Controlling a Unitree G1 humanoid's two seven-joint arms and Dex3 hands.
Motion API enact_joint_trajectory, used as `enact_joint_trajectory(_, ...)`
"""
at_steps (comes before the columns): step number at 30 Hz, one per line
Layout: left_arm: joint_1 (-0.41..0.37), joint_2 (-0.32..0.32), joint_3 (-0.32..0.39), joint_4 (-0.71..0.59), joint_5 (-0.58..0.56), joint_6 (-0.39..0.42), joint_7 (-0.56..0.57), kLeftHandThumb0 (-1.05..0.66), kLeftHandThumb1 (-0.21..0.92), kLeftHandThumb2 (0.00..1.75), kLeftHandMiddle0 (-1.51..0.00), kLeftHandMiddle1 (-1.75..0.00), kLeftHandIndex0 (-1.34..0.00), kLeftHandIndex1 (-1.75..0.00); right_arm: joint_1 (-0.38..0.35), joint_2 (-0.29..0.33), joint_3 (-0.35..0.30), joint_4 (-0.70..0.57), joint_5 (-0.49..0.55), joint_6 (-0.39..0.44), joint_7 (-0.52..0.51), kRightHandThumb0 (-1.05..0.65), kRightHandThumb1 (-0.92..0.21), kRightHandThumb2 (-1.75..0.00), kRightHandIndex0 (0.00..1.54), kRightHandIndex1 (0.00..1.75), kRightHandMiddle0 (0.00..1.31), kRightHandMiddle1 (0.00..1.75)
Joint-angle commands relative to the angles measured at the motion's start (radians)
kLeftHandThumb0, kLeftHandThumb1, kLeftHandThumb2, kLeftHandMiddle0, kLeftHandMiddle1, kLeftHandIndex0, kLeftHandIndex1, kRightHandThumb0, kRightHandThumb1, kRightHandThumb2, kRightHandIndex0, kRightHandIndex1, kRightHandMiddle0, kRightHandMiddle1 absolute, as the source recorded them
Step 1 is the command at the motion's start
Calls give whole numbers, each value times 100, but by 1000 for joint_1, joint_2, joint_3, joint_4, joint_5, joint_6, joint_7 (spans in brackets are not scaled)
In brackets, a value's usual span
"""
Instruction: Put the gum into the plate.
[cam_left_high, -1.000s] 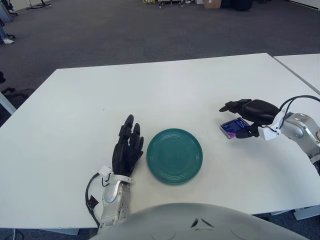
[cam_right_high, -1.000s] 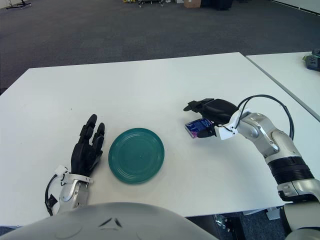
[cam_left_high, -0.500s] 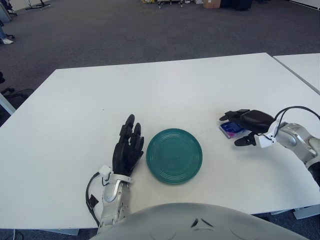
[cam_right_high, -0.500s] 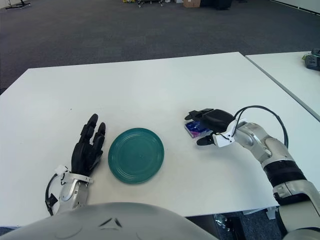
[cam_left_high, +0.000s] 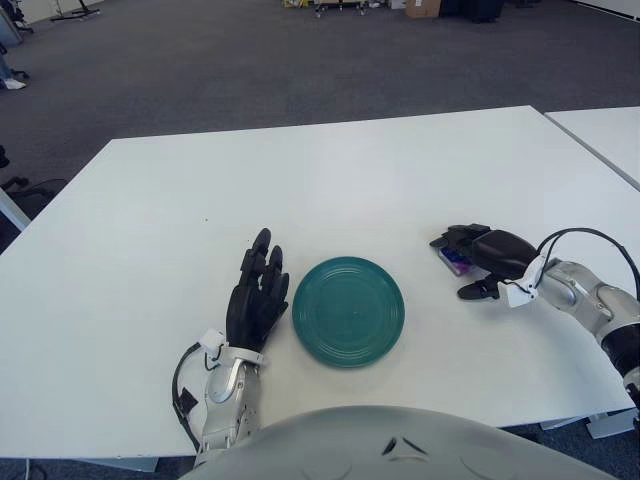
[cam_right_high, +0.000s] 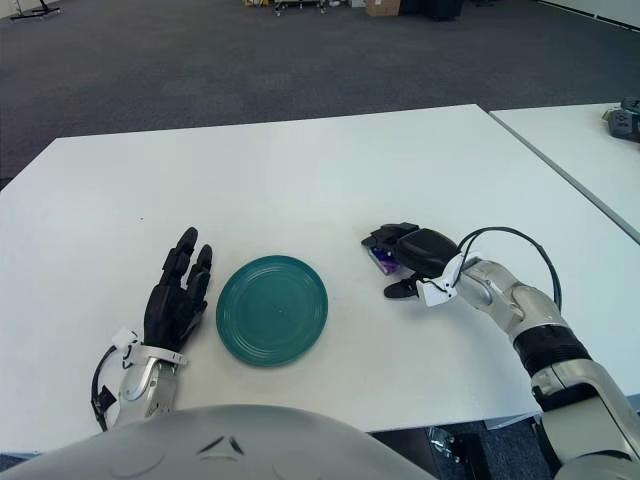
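Both hands, left hand (cam_left_high: 256, 297) and right hand (cam_left_high: 483, 256), are black with jointed fingers (cam_left_high: 259, 256). Silver forearms carry white wrist brackets and looping black cables. A grey rounded torso fills the bottom edge.

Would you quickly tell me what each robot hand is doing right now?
Left hand: open, flat beside the plate, holding nothing.
Right hand: over the gum; grasp cannot be told.

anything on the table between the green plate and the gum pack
Nothing: bare white table separates the green plate from the gum pack, which the right hand covers. Both eye views show this.
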Motion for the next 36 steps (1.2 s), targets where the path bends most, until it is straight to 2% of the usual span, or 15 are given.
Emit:
enact_joint_trajectory(1,11,-19,12,56,-10,23,8,-86,92,26,0,0,0,-19,-25,32,50,88,-60,3,-49,-88,-92,-66,21,0,0,51)
enact_joint_trajectory(9,14,-26,6,37,-17,40,15,-84,92,24,0,0,0,-20,-84,58,123,198,-114,3,-160,-85,-92,-67,20,0,0,46)
enact_joint_trajectory(18,15,-33,6,20,-55,73,15,-80,92,22,0,0,0,-24,-118,83,194,260,-173,39,-286,-80,-92,-63,24,2,0,53)
enact_joint_trajectory(21,15,-34,5,19,-57,71,18,-79,92,21,0,0,0,-27,-123,90,213,279,-184,48,-333,-78,-92,-62,29,3,0,59)
enact_joint_trajectory(23,15,-35,5,20,-55,68,19,-79,92,20,0,0,0,-30,-128,95,224,295,-191,50,-373,-76,-92,-60,40,7,0,76)
enact_joint_trajectory(26,20,-35,3,13,-58,70,19,-78,92,19,0,0,0,-31,-134,100,239,314,-194,51,-421,-75,-92,-58,50,11,2,92)
enact_joint_trajectory(27,21,-36,2,10,-58,71,20,-78,92,18,-1,0,0,-32,-137,101,244,321,-196,50,-441,-74,-92,-57,54,20,4,106)
enact_joint_trajectory(28,26,-37,0,1,-58,73,22,-78,92,18,-1,0,0,-32,-139,106,251,329,-202,50,-468,-74,-92,-57,53,38,5,116)
enact_joint_trajectory(29,30,-37,-2,-4,-58,74,23,-78,91,17,-1,0,0,-33,-141,109,257,336,-206,50,-488,-73,-92,-56,50,71,7,134)
enact_joint_trajectory(30,32,-37,-3,-8,-58,75,25,-78,91,17,-1,0,0,-33,-144,111,264,342,-209,50,-503,-72,-92,-56,47,94,8,146)
enact_joint_trajectory(31,34,-37,-5,-11,-56,76,26,-78,91,17,-1,0,0,-33,-153,120,273,359,-213,52,-518,-72,-92,-56,46,102,8,151)
enact_joint_trajectory(32,36,-36,-7,-15,-52,76,29,-78,91,16,-1,0,0,-33,-166,136,286,385,-221,56,-540,-71,-92,-55,46,118,10,159)
enact_joint_trajectory(34,38,-34,-9,-21,-47,77,31,-79,92,16,0,0,0,-30,-184,155,304,422,-231,59,-572,-69,-92,-54,47,141,17,167)
enact_joint_trajectory(36,43,-31,-11,-30,-44,82,33,-80,92,16,0,0,0,-27,-192,159,320,438,-240,55,-609,-62,-89,-57,48,155,22,171)
